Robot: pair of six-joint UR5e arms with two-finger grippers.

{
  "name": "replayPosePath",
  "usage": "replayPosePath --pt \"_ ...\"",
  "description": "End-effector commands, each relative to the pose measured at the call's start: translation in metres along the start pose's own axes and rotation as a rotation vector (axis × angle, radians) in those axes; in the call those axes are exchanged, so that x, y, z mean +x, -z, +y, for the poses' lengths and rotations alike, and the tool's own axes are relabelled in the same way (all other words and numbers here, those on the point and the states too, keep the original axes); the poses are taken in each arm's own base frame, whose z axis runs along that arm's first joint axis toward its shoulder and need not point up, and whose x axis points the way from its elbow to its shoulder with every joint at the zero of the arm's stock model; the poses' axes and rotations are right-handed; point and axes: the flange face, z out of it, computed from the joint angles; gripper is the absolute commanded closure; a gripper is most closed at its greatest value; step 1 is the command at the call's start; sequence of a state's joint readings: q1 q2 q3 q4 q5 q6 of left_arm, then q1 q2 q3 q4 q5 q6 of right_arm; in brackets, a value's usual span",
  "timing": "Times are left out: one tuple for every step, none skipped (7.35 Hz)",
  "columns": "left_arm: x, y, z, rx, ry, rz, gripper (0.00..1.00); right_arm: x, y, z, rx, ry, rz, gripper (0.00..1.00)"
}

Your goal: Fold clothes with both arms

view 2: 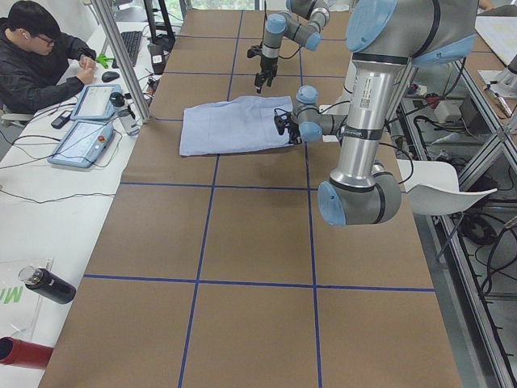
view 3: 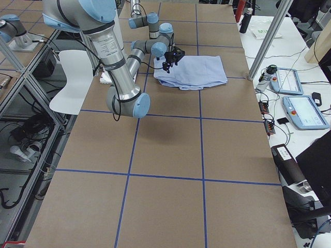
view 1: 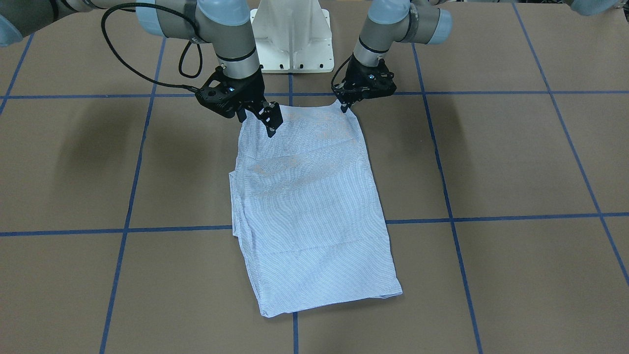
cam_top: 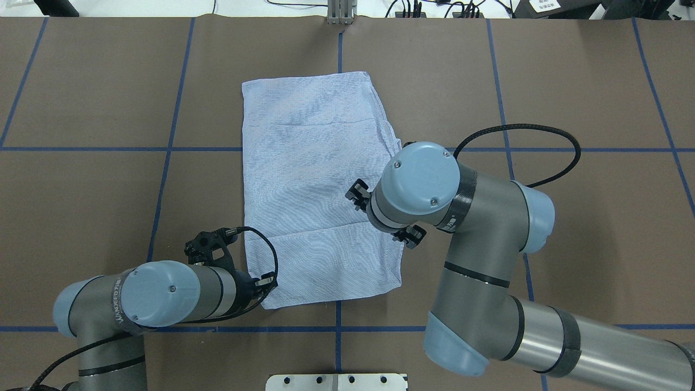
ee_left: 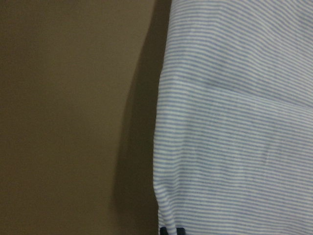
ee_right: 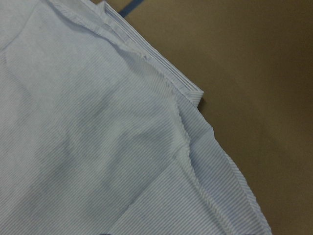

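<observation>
The folded shirt (view 1: 309, 206) lies flat on the surface (view 1: 491, 162). The left gripper (view 1: 345, 104) looks pinched shut on its near corner; the right gripper (view 1: 256, 124) hangs open above the other corner — a lift now would likely skew the fold, one side dragging, layers sliding apart

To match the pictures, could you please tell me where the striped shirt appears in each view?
Front-facing: striped shirt, centre.
Overhead: shirt, upper centre.
Exterior left: shirt, upper centre.
Exterior right: shirt, upper centre.
Left wrist: shirt, right half.
Right wrist: shirt, left side.
Landmark: blue tape grid.
</observation>
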State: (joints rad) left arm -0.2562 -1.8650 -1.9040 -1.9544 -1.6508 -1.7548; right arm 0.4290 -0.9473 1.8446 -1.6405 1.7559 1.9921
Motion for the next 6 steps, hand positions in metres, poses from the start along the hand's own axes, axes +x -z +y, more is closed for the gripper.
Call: replayPosePath --pt "0.0 0.001 0.0 0.0 0.0 0.001 1.0 0.01 -0.03 0.037 0.023 -0.101 0.039 0.06" --pt "0.002 0.003 0.001 -0.001 -0.001 0.007 1.0 0.011 -0.043 0.045 0.044 -0.128 0.046 0.06" --pt "0.002 0.004 0.001 -0.001 -0.001 0.009 1.0 0.014 -0.051 0.047 0.054 -0.152 0.055 0.06" --pt "0.004 0.006 0.001 -0.002 -0.001 0.013 1.0 0.019 -0.06 0.05 0.068 -0.154 0.064 0.06" --pt "0.003 0.006 0.001 -0.003 -0.001 0.012 1.0 0.027 -0.066 0.053 0.069 -0.147 0.077 0.05" --pt "0.003 0.006 0.001 -0.004 -0.001 0.012 1.0 0.034 -0.07 0.056 0.07 -0.142 0.09 0.05"
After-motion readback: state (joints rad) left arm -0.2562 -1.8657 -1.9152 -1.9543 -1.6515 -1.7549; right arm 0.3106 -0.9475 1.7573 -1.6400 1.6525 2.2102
